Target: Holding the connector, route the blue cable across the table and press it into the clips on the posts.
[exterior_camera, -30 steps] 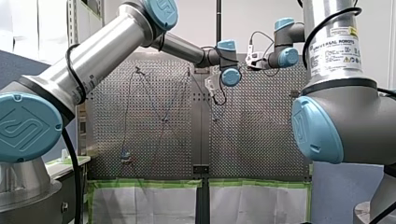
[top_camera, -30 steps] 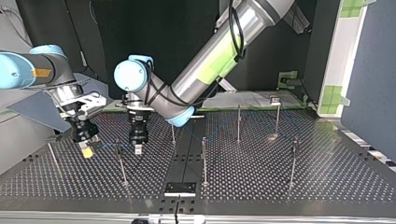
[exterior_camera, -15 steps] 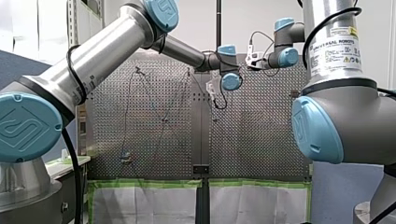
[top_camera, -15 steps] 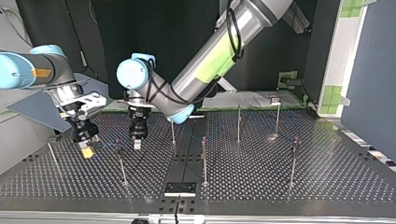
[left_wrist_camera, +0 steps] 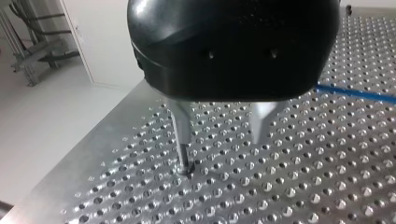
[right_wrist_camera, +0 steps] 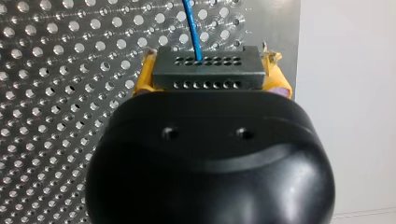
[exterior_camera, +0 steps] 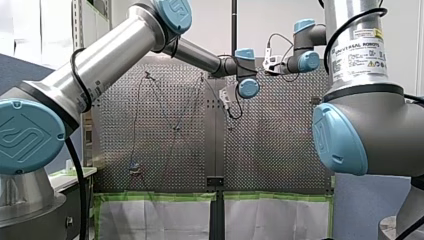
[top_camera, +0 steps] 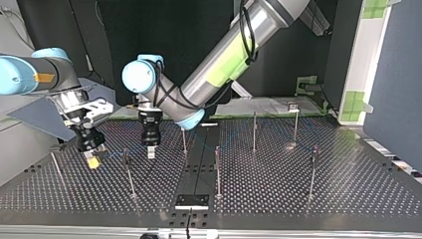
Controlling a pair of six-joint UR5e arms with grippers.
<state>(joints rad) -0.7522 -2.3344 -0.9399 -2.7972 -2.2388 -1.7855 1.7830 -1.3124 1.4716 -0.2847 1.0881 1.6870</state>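
Currently my right hand point(top_camera: 93, 160) grips the connector point(right_wrist_camera: 208, 77) just beside the nearest post point(top_camera: 128, 172), the blue cable point(right_wrist_camera: 192, 28) trailing toward that post; whether it sits in the clip point(top_camera: 125, 152) I can't tell. My left hand point(left_wrist_camera: 222, 151) hangs spread and empty on the post's other side. Pulling too tight could yank the cable free or bend the post

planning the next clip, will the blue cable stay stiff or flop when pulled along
Likely floppy: the blue cable is thin and curves loosely between the posts. Probably light, so my right pincer on the connector should tow it easily.
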